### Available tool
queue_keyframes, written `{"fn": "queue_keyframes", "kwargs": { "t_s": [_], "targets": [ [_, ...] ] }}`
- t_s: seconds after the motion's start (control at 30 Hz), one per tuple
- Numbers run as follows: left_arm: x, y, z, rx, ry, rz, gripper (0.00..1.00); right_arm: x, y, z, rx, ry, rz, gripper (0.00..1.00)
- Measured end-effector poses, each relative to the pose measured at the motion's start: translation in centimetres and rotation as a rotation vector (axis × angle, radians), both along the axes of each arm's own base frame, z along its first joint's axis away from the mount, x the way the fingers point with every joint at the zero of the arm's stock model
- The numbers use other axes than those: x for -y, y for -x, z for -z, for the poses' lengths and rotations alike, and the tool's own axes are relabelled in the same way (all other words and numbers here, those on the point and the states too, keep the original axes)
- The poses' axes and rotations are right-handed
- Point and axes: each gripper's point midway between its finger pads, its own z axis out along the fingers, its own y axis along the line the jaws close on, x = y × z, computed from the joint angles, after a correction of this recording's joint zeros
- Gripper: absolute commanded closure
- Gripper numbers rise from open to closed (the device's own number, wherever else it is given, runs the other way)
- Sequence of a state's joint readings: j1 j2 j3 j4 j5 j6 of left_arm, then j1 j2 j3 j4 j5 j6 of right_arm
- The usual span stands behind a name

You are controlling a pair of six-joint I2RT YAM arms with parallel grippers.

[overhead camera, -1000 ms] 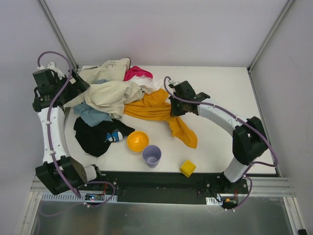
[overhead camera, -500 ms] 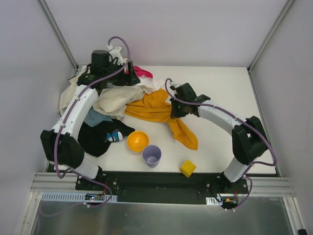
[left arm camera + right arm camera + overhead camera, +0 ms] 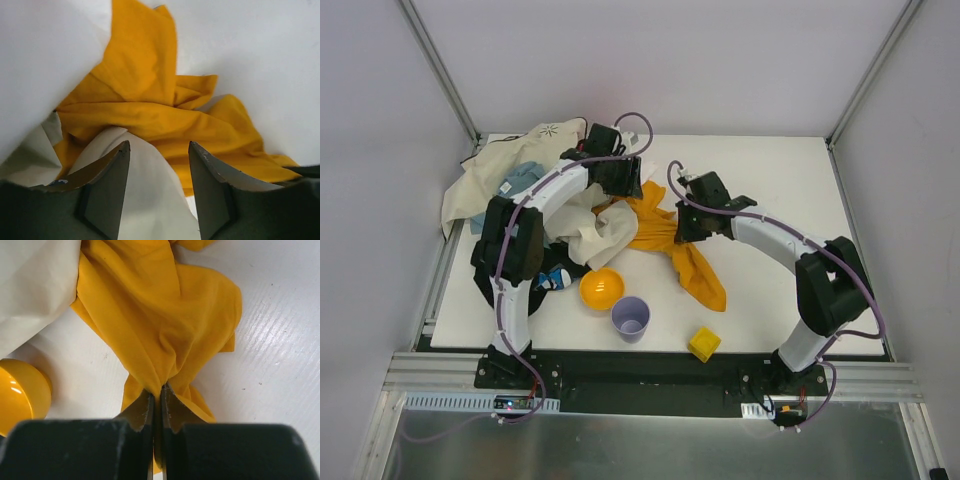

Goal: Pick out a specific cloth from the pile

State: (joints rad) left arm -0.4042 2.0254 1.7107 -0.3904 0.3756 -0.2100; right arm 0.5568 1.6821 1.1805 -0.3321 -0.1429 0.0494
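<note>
The right pincer [image 3: 157, 390] is closed tight on the cloth [image 3: 155, 315], its two tips pinching a gathered ridge of the orange-yellow fabric. From that pinch the cloth fans out ahead of the pincer in long folds across the table [image 3: 270, 365], and a shorter tail of it hangs back beneath the tips. In the overhead view the cloth [image 3: 700, 275] lies on both sides of the right pincer [image 3: 685, 225]: one part runs toward the pile [image 3: 520, 180], the other trails toward the near edge of the table [image 3: 770, 180].

The left pincer [image 3: 625, 180] is over the edge of the pile, just beside the far end of the cloth. In its wrist view, the left pincer [image 3: 159, 147] has its jaws apart, with a fold of the cream cloth [image 3: 145, 200] bulging up between them; I cannot tell whether they press on it. Straight ahead of its tips lies the crumpled cloth [image 3: 145, 75], touching the cream cloth.

To the left of the right pincer's tips, another stretch of the cream cloth [image 3: 35, 285] overlaps the cloth, and the bowl [image 3: 20, 390] sits near it. Seen from above, the bowl [image 3: 601, 288], a purple cup [image 3: 630, 318] and a yellow block [image 3: 703, 343] stand nearer the arm bases than the right pincer.
</note>
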Motion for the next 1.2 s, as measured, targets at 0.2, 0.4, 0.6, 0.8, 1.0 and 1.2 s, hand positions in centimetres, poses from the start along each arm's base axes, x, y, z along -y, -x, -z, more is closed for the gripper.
{"fn": "queue_keyframes", "kwargs": {
  "t_s": [0.2,0.4,0.6,0.8,1.0,1.2],
  "targets": [
    [-1.4,-1.6,4.8,-0.062,-0.054,-0.064,0.63,-0.1,-0.1,-0.2,-0.006,-0.021,-0.001,1.00],
    [-5.1,-4.4,5.0,-0.052,-0.031,-0.166,0.67,0.0,0.2,-0.8,-0.002,-0.040,0.000,0.99],
    [-10.2,-6.2,4.9,-0.038,-0.007,-0.276,0.69,0.2,0.1,-1.8,0.015,-0.061,0.003,1.00],
    [-15.4,-5.8,4.1,-0.042,0.001,-0.381,0.72,0.8,-0.9,-3.6,0.038,-0.067,0.015,1.00],
    [-20.8,-5.4,3.0,-0.038,0.010,-0.498,0.72,1.2,-3.5,-8.3,0.124,-0.097,0.031,1.00],
    [-24.8,-5.0,2.6,-0.040,0.016,-0.586,0.73,2.1,-5.4,-12.5,0.201,-0.108,0.043,1.00]
  ]
}}
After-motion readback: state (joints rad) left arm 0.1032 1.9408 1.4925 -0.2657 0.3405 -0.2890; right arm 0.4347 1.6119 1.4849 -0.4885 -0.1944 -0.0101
